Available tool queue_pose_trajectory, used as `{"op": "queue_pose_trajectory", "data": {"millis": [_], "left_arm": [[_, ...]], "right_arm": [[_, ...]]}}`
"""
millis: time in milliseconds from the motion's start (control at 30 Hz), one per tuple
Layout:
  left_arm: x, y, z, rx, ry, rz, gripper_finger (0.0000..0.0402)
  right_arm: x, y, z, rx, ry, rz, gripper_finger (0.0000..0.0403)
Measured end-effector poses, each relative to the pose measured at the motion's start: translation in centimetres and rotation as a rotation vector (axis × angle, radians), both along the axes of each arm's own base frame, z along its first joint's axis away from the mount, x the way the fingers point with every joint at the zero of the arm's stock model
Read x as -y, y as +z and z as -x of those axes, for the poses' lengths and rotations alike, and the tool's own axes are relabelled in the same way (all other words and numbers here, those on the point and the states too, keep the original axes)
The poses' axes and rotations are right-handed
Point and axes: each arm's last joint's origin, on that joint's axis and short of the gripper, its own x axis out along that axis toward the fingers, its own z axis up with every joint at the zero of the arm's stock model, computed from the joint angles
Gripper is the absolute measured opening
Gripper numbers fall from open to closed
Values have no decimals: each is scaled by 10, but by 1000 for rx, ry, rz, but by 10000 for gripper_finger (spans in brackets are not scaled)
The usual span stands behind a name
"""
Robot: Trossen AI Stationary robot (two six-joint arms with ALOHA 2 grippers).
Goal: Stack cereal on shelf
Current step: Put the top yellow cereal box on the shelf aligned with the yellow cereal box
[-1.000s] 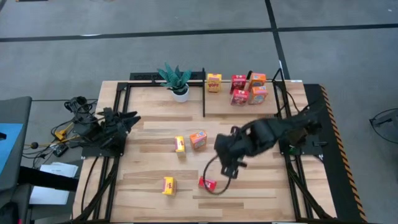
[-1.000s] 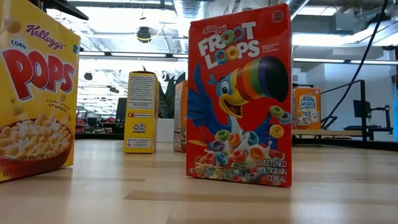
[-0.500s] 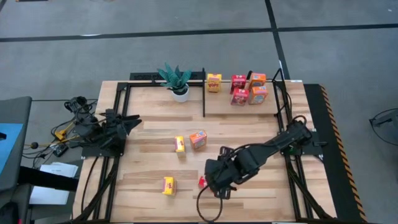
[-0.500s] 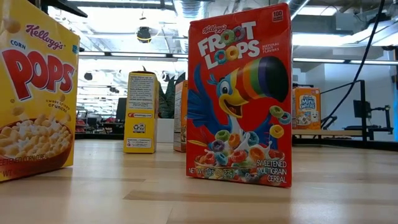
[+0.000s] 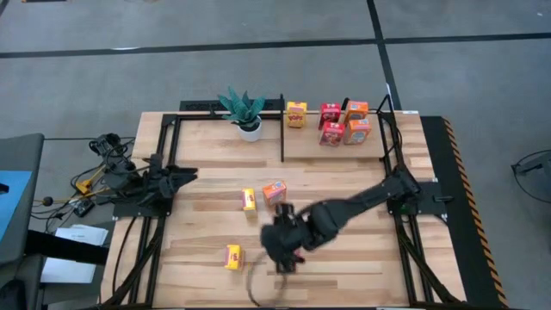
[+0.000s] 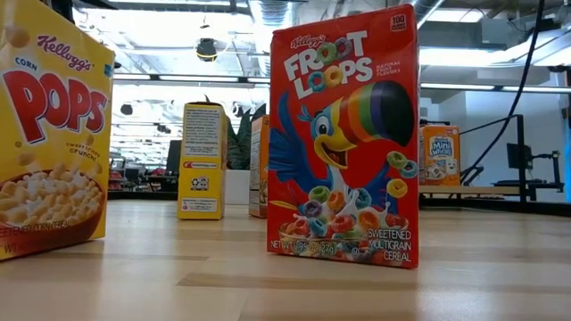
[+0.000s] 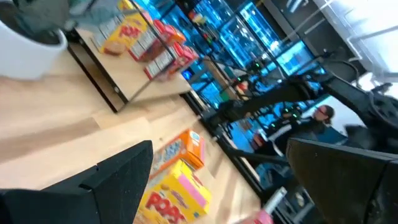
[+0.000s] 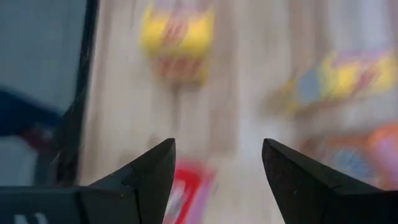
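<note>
High view: right gripper (image 5: 277, 245) hangs over the red cereal box (image 6: 343, 138) near the table's front edge, jaws apart, holding nothing. Left gripper (image 5: 185, 175) waits open at the left. Shelf (image 5: 336, 155) sits well apart at the back. Risk: a fast descent clips the upright box and topples it.

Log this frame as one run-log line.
right gripper: open, above red cereal box | left gripper: open, waiting at table's left | shelf: five boxes
</note>
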Motion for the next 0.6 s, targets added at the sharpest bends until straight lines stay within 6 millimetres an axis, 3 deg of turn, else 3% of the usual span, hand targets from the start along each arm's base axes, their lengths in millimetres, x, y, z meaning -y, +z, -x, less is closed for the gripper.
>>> {"op": "queue_pose_trajectory", "data": {"millis": [367,600], "left_arm": [[2,-2,-1,-2,-72,23,359],[2,-4,-1,-21,-71,4,359]], "right_arm": [[111,36,8,-73,37,193,266],[152,57,15,-16,38,249,266]]}}
